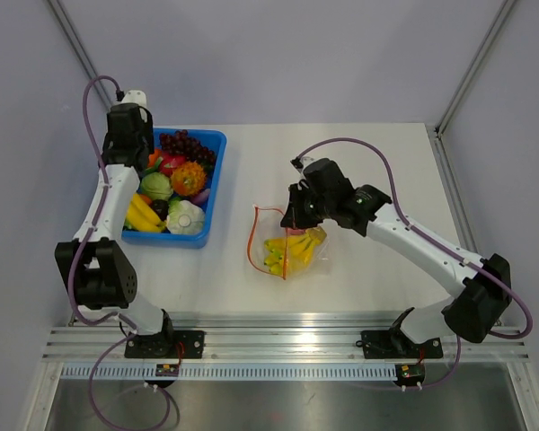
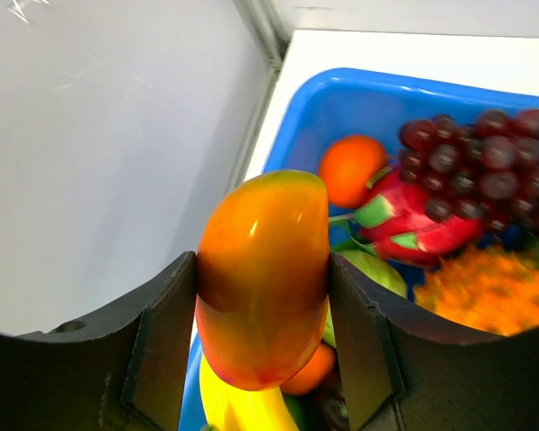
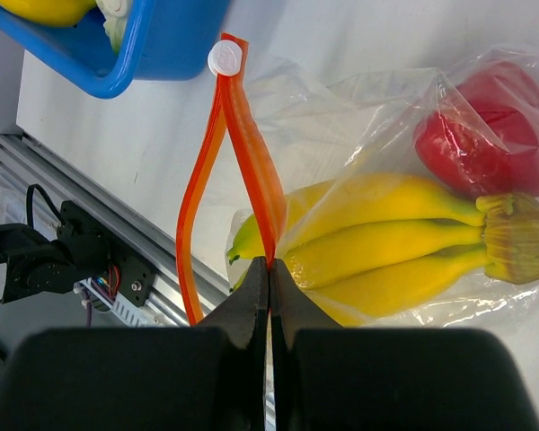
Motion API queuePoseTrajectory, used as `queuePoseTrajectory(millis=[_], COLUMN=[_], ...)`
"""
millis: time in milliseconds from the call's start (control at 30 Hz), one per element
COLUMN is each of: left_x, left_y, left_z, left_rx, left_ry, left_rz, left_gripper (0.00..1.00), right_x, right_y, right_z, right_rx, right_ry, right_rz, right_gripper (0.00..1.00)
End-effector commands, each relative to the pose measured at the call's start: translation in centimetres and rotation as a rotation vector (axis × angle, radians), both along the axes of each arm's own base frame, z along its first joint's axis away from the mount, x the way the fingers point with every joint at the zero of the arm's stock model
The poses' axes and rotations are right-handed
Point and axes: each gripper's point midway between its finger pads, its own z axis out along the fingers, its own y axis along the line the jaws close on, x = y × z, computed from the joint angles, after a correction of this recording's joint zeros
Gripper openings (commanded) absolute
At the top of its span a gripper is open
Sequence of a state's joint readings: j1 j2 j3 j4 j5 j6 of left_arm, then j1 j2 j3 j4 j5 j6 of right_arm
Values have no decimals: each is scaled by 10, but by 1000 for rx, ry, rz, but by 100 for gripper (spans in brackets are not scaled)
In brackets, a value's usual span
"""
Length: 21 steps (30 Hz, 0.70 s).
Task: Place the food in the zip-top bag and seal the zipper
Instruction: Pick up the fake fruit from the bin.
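Right claw is pressed together on the zipper, pinching one strand of it at the bag mouth. Zipper is unsealed: two strands bow apart into a loop and meet at a white tab at the far end. Bag rests on the tabletop with its mouth held up, about mid-table, near the right claw's arm and well apart from the rail at the near edge. Inside the bag: bananas with stem ends toward the bag bottom, and a red fruit just beside them, deeper in. Top view shows the same bag with the yellow bunch lying in it.

Left claw grips a mango, one finger on each side, held above the far-left corner of the tray. Mango is clear of the fruit below it. Tray holds grapes, an orange, a dragon fruit, more pieces I can't name from the blur. Tray sits on the left of the tabletop, apart from the bag.
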<state>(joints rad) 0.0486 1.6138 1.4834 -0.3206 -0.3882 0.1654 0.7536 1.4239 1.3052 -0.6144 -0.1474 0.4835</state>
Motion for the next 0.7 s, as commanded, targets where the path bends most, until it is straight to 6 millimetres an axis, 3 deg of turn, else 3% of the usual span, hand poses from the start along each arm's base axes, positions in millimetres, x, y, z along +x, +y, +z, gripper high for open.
queuePoseTrajectory(millis=[0,133,167,233,400,667], left_x=[-9,-33,-42,-54,-98,-154], left_y=[-24,-53,-67,-81,-122,-176], left_z=[20,31,46,41,68,65], left_rx=[-84,-209,-240,-272,-349,-465], left_ry=[-78,-105,-143,-144,-232,-193], left_rz=[-71,-166,-229,-282,-436,-648], left_gripper=[15,14,14,13,8,6], right_x=[-2,2,4,6,12,31], right_y=[5,6,7,10,23,56], right_z=[13,11,12,12,11,11], right_rx=[58,50,53,57,85,116], right_ry=[-27,-31,-29,-23,6,28], right_rz=[4,-11,-16,-19,-16,7], right_gripper=[0,0,0,0,0,0])
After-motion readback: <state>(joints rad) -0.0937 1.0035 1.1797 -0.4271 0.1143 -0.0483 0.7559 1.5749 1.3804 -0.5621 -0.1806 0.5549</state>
